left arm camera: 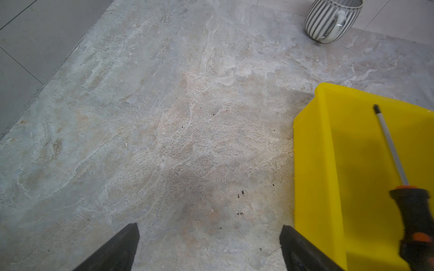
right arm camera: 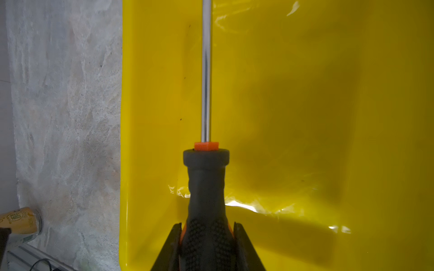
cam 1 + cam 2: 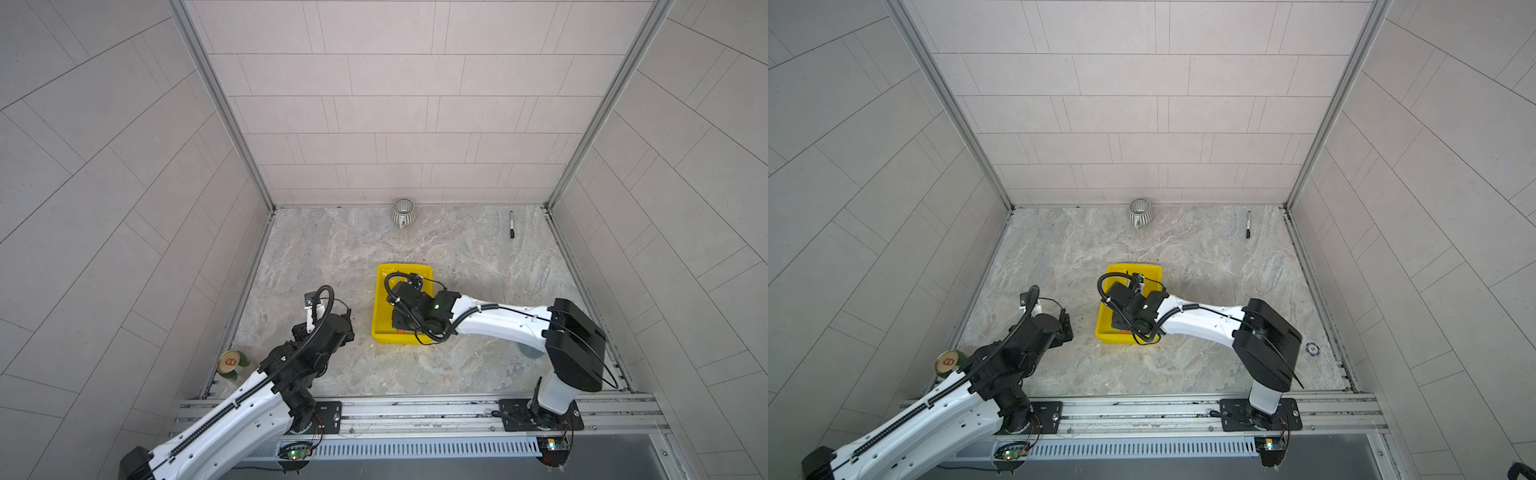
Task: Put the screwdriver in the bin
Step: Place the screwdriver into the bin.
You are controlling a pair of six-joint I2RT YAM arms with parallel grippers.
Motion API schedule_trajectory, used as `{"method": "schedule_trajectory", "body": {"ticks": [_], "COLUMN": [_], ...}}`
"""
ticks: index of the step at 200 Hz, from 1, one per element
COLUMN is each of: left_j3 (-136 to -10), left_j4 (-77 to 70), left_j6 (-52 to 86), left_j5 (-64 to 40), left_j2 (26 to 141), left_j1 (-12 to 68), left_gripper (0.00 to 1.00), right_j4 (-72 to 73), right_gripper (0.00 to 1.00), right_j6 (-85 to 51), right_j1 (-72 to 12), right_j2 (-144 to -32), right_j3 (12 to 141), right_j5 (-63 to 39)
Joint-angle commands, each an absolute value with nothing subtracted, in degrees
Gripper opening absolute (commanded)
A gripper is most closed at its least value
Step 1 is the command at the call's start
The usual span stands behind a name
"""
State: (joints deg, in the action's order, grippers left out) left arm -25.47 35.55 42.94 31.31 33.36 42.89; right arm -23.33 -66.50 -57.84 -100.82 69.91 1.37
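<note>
**Screwdriver held over bin by right pincer**

Right pincer [image 2: 207, 237] was clamped on the screwdriver [image 2: 206, 187] handle, jaws pressed to both sides of the black grip. Shaft ran straight out ahead of the jaws, above the yellow bin [image 2: 305, 117] floor; whether the tool touched the floor, can't tell. Left wrist view showed the screwdriver [image 1: 389, 150] inside the bin [image 1: 314, 164] outline, tip near the far wall, handle by the near end.

In both top views the right arm reached over the bin [image 3: 381, 307] [image 3: 1105, 316], wrist hardware covering most of its inside; the pincer itself was hidden there. Bin sat about centre of the surface [image 3: 332, 249].

Left pincer [image 1: 209, 244] was wide, nothing between the jaws, hanging over bare surface just at 9 o'clock of the bin, apart from it.

Other items: cup [image 3: 402, 211] at 12 o'clock by the back wall, marker [image 3: 511, 224] at 1–2 o'clock near the right wall, can [image 3: 231, 362] at 8 o'clock by the left arm base, small round token [image 3: 1312, 348] at 4 o'clock. All well apart from the bin.
</note>
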Motion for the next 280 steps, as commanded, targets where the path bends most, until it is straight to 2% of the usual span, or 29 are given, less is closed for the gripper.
{"method": "schedule_trajectory", "body": {"ticks": [1, 42, 98, 125, 150, 165, 190, 233, 255, 280], "left_j3": [-24.55, -23.66, -23.38, -23.81, -23.91, -23.93, -23.82, -23.39, -23.50, -24.55], "left_j4": [37.63, 37.83, 36.70, 36.89, 36.68, 36.91, 36.55, 35.07, 33.88, 33.30], "left_j6": [43.60, 43.77, 43.43, 43.69, 43.60, 43.81, 43.58, 43.14, 43.01, 43.53], "left_j5": [33.04, 33.00, 32.72, 33.05, 32.78, 32.85, 32.59, 31.50, 31.09, 32.24], "left_j2": [31.04, 27.67, 28.43, 29.98, 30.67, 30.68, 30.41, 30.96, 32.45, 35.74], "left_j1": [43.07, 43.07, 43.07, 43.07, 43.07, 43.06, 43.07, 43.03, 43.07, 43.07], "left_gripper": [1.00, 1.00, 1.00, 1.00, 1.00, 1.00, 1.00, 1.00, 1.00, 1.00], "right_j4": [-21.03, -21.56, -22.41, -22.75, -23.07, -23.88, -23.68, -25.56, -30.14, -32.98], "right_gripper": [0.14, 0.15, 0.21, 0.29, 0.42, 0.47, 0.52, 0.52, 0.53, 0.59], "right_j6": [-69.48, -69.31, -68.78, -68.99, -67.42, -67.41, -66.68, -64.48, -60.22, -51.30], "right_j1": [-57.83, -57.79, -57.59, -57.14, -56.73, -56.67, -56.60, -56.45, -55.76, -54.33], "right_j2": [-103.62, -108.03, -110.38, -109.98, -110.33, -109.66, -107.58, -98.64, -91.56, -82.53], "right_j3": [72.83, 77.15, 78.74, 78.06, 78.72, 78.46, 77.30, 72.70, 70.36, 64.80], "right_j5": [-0.90, -1.59, -1.41, -0.38, -1.29, -1.11, -0.79, 2.53, 7.50, 16.56]}}
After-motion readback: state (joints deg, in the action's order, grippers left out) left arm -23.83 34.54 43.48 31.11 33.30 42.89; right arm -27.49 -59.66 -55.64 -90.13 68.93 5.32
